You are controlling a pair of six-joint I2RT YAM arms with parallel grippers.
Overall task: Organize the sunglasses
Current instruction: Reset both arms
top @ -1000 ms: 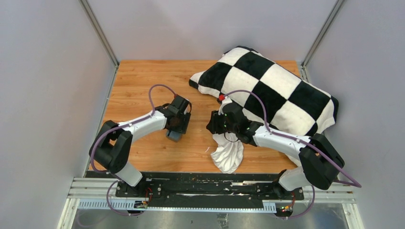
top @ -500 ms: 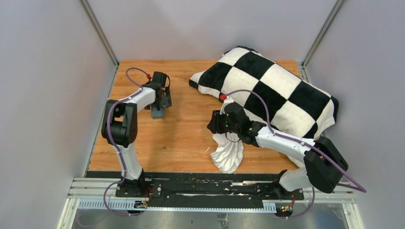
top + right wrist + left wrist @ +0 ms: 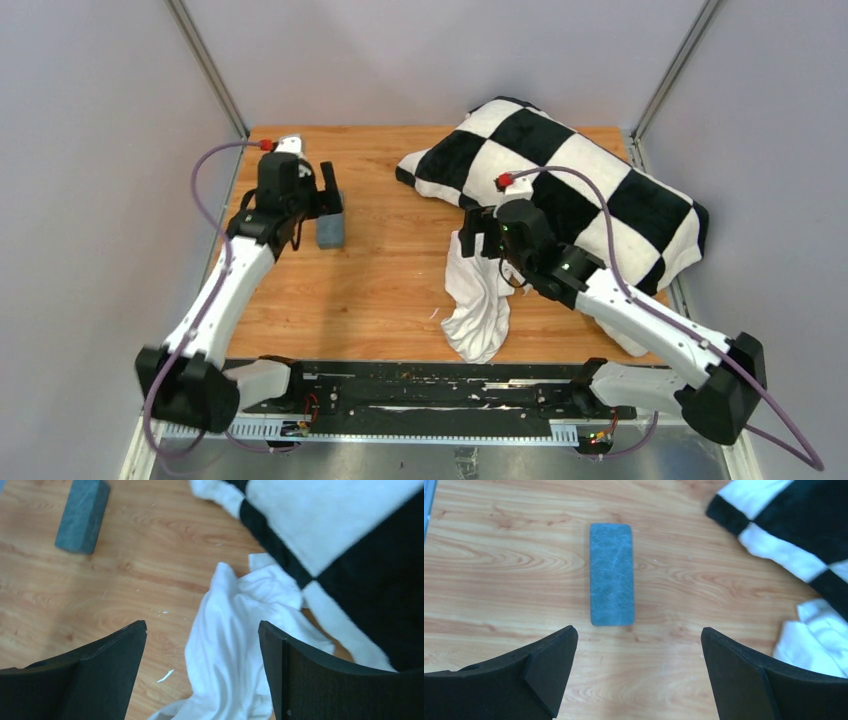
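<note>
The sunglasses are out of view in every frame. A closed grey-blue case [image 3: 330, 232] [image 3: 611, 574] [image 3: 82, 515] lies flat on the wooden table [image 3: 390, 290] at the left. My left gripper [image 3: 326, 197] [image 3: 638, 635] hangs above and just behind the case, open, with nothing between its fingers. My right gripper [image 3: 478, 232] [image 3: 202, 627] is open over a crumpled white cloth [image 3: 476, 300] [image 3: 240, 645] and is not holding it.
A large black-and-white checkered blanket [image 3: 570, 190] [image 3: 340, 535] [image 3: 794, 525] covers the back right of the table, its edge overlapping the white cloth. Grey walls close in the left, right and far sides.
The left arm moved a little back and to the left, set the case down and opened. The right gripper opened and drew back toward the blanket.
</note>
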